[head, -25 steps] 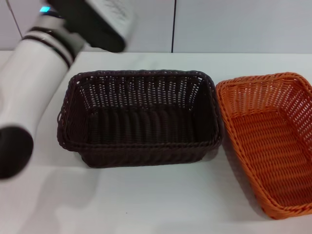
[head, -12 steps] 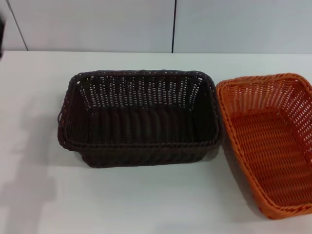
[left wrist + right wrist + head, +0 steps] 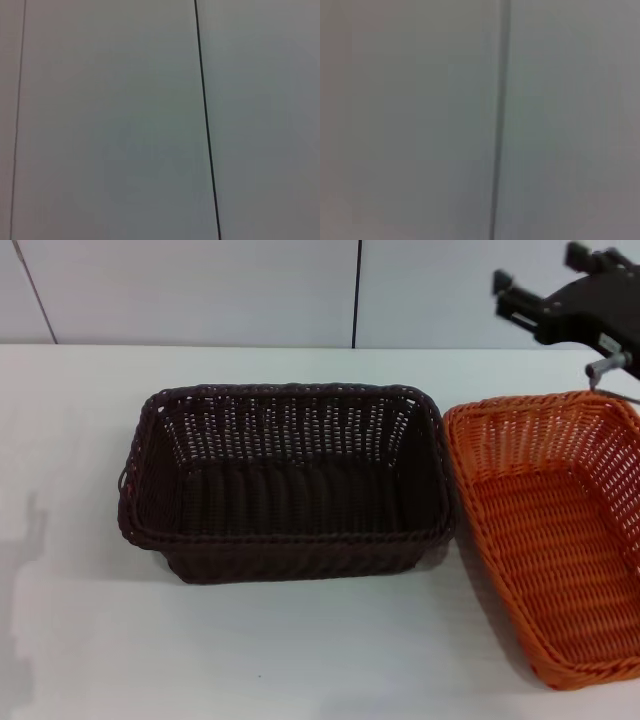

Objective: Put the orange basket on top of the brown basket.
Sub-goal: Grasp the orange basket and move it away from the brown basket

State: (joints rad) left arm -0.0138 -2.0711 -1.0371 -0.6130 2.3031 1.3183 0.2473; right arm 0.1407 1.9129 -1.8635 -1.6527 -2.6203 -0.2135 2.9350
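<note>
The orange basket [image 3: 555, 530] sits on the worktop [image 3: 300, 660] just right of the brown basket [image 3: 285, 480], appears light, stiff, openwork, best taken by its braided rim; right gripper [image 3: 515, 295] above its far edge, open.

No text, label, brand, number or sign could be read anywhere — not on the brown basket [image 3: 285, 480], not on the orange basket [image 3: 555, 530], not on the white table [image 3: 300, 650], not on the wall panels [image 3: 110, 120]. The dark gripper hardware [image 3: 575, 300] at the far right carried no legible marking either — both wrist views showed only plain panels.
</note>
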